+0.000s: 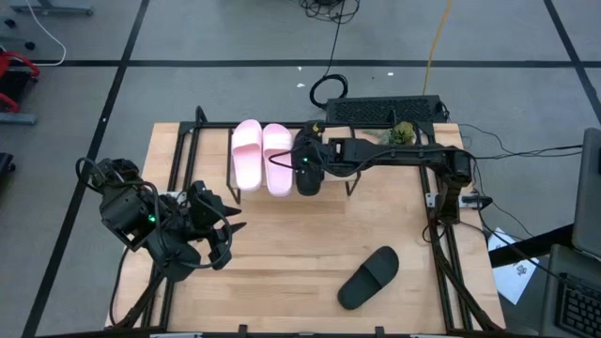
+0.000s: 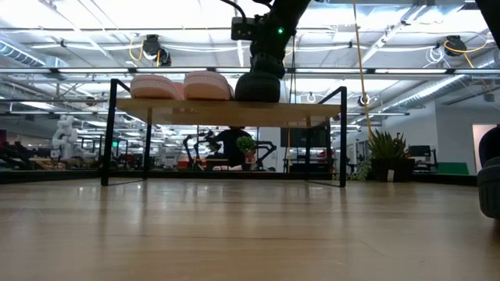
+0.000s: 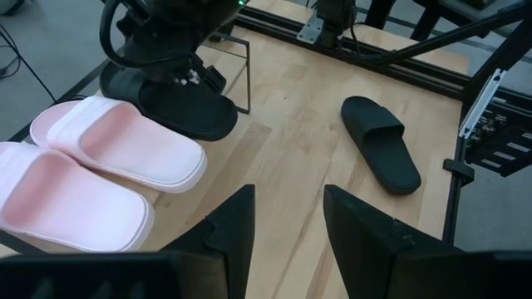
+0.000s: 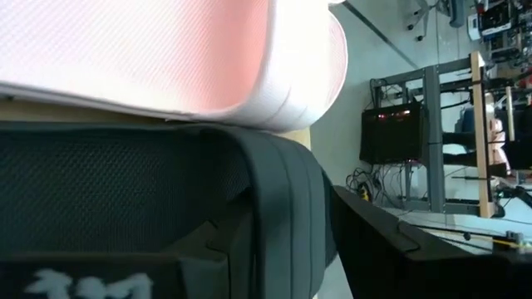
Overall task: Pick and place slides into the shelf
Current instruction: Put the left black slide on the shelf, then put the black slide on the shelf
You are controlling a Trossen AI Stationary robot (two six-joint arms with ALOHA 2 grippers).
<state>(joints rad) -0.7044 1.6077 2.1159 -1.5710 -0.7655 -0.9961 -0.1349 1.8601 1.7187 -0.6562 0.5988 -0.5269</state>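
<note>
Right claw [image 1: 308, 167] over shelf [image 1: 376, 171], pinching black slide [image 1: 307, 178] by its strap, lowering it onto the board. Slide sits directly beneath claw, just beside two pink slides [image 1: 262, 157], so row fills in order. Slide matte black, wide ribbed strap. Second black slide [image 1: 368, 278] on table [image 1: 282, 253], well apart. Left claw [image 1: 223, 246] waits, fingers spread, empty.

A wooden table [image 1: 282, 235] carries a low shelf [image 2: 226, 111] at its far side, a pale board on thin black legs. On the shelf lie two pink slides [image 1: 261, 156] side by side, and a black slide [image 3: 179, 104] just right of them. A second black slide [image 1: 369, 277] lies alone on the tabletop, near and to the right.
</note>
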